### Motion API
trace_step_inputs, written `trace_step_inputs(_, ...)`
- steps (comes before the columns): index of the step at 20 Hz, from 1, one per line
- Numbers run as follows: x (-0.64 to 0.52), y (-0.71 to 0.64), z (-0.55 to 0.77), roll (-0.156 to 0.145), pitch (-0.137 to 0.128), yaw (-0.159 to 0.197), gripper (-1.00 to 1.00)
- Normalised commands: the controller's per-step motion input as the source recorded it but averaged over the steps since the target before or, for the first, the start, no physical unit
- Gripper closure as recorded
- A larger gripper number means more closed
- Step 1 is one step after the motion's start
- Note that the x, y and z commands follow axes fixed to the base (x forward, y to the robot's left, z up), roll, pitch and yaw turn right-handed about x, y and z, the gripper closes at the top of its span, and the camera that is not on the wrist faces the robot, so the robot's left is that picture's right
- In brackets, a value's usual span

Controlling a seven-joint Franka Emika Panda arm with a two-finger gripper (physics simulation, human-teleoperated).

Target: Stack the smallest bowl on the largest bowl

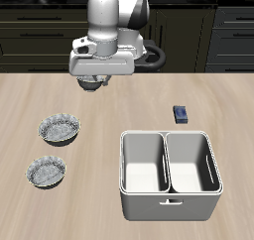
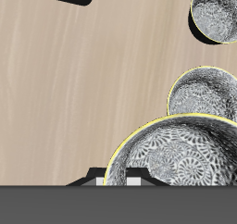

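The smallest bowl (image 1: 94,83), speckled grey-and-white with a smooth rim, hangs upright between the jaws above the bench's back edge; the largest bowl (image 1: 60,130), fluted, darker inside, sits upright nearer the front edge.

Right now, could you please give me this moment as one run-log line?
gripper: shut on smallest bowl | height: above table | largest bowl: empty | stack: not done

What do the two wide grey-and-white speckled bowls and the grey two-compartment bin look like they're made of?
The wide speckled bowls: probably glazed ceramic, given fluted walls and patterned speckle. The grey two-compartment bin: matte plastic or painted metal; plain smooth thin walls, no shine.
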Motion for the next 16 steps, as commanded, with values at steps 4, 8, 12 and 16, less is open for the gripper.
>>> trace_step_inputs(4,0.23,-0.30,0.04,-0.022,-0.006,-0.011,1.00)
trace_step_inputs(8,0.24,-0.35,0.04,-0.005,0.014,-0.034,1.00)
trace_step_inputs(12,0.14,-0.26,0.02,0.018,0.021,-0.037,1.00)
trace_step_inputs(16,0.12,-0.20,-0.01,0.030,0.053,-0.037,1.00)
